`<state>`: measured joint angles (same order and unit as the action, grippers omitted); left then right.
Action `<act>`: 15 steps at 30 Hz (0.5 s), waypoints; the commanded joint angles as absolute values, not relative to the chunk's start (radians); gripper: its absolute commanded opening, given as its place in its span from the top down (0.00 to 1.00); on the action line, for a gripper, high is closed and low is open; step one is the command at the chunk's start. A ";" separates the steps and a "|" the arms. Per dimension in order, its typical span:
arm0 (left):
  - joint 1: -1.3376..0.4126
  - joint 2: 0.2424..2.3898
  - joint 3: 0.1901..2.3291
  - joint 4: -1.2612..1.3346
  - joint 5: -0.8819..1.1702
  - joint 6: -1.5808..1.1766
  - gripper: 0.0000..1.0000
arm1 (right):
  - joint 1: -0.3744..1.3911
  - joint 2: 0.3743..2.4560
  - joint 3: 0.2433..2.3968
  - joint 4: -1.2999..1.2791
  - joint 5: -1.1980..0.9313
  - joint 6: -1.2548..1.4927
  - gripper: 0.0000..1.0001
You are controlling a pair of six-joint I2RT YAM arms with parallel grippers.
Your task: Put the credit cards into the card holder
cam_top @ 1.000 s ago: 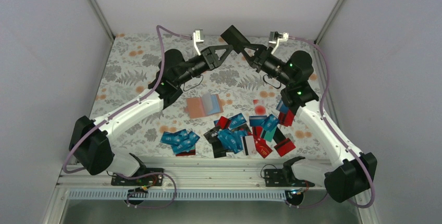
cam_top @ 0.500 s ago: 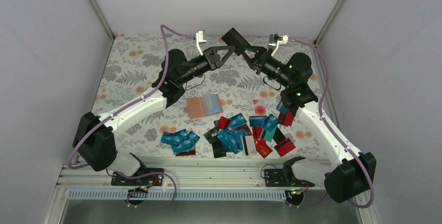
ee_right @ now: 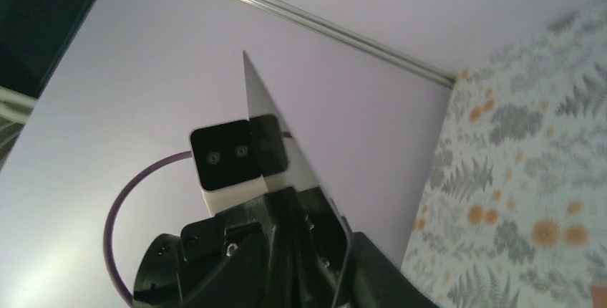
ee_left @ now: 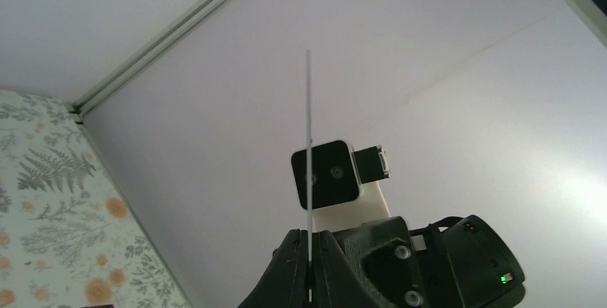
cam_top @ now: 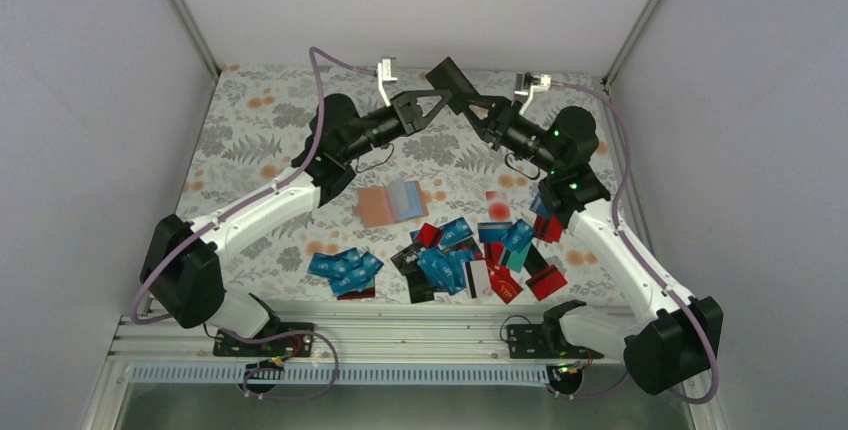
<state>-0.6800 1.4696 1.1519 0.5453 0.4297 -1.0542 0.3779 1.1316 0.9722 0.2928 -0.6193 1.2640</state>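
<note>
Both arms edged closer, raised mid-air; left fingers (cam_top: 430, 103) clamped on black card (cam_top: 450, 75), right fingers opening.

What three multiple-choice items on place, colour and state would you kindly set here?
1. Where is the card holder? A on the table, beyond the card pile; B in a gripper; C under the pile.
2. What colour is the raised card? A red; B black; C teal.
3. How is that card? A lying flat; B held aloft; C inside the holder.
1 A: it lies flat past the pile. 2 B: black from above. 3 B: left gripper and right gripper meet at it in the air.
</note>
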 commanded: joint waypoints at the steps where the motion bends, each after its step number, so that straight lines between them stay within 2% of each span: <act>1: -0.652 1.461 1.178 0.404 0.405 -0.998 0.98 | 0.363 1.105 1.016 0.062 -0.622 1.086 0.64; 3: -0.635 1.457 1.194 0.243 0.384 -0.944 0.98 | 0.346 1.106 1.011 -0.056 -0.600 1.011 0.53; 6: -0.618 1.500 1.250 -0.029 0.350 -0.827 0.98 | 0.320 1.109 0.974 -0.178 -0.579 0.920 0.45; 10: -0.605 1.639 1.359 -0.295 0.385 -0.700 0.98 | 0.297 1.111 0.911 -0.277 -0.555 0.832 0.40; 15: -0.607 1.779 1.439 -0.452 0.390 -0.604 0.98 | 0.291 1.113 0.865 -0.318 -0.540 0.778 0.39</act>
